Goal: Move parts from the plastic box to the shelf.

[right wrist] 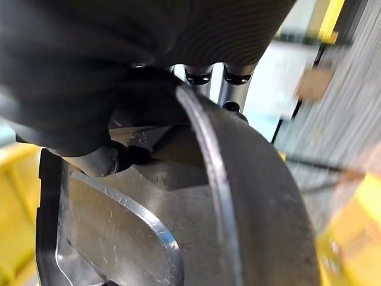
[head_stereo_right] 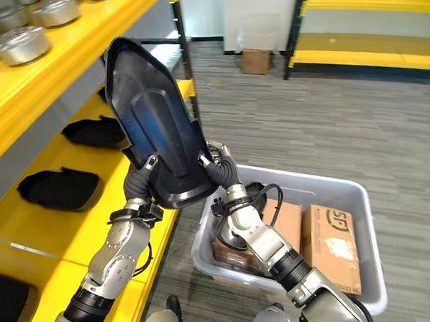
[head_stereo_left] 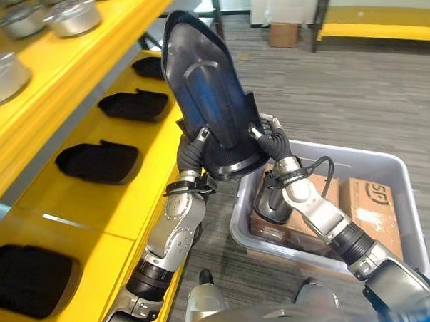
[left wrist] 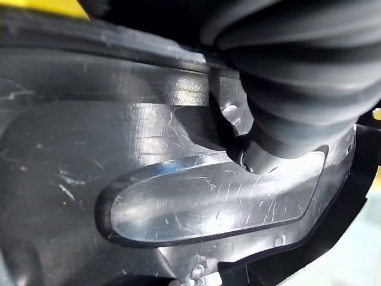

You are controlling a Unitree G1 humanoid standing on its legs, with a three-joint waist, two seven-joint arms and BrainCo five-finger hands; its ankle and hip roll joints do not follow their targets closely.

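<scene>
I hold a large black plastic part [head_stereo_left: 209,97] upright in the air between the yellow shelf [head_stereo_left: 131,200] and the grey plastic box [head_stereo_left: 386,164]. My left hand [head_stereo_left: 197,139] grips its lower left edge and my right hand [head_stereo_left: 260,136] its lower right edge. Each thumb presses on the near face. In the right wrist view the fingertips [right wrist: 199,75] curl past the part's rim [right wrist: 226,179]. The left wrist view has the thumb [left wrist: 247,156] on the part's raised oval [left wrist: 208,199]. Another dark part [head_stereo_left: 270,205] lies in the box.
Several black parts [head_stereo_left: 97,161] lie in a row on the lower shelf level. Silver metal pieces [head_stereo_left: 73,16] sit on the level above. Cardboard cartons [head_stereo_left: 370,204] fill the box's right side. A carton [head_stereo_left: 284,34] and another yellow rack [head_stereo_left: 380,18] stand far back.
</scene>
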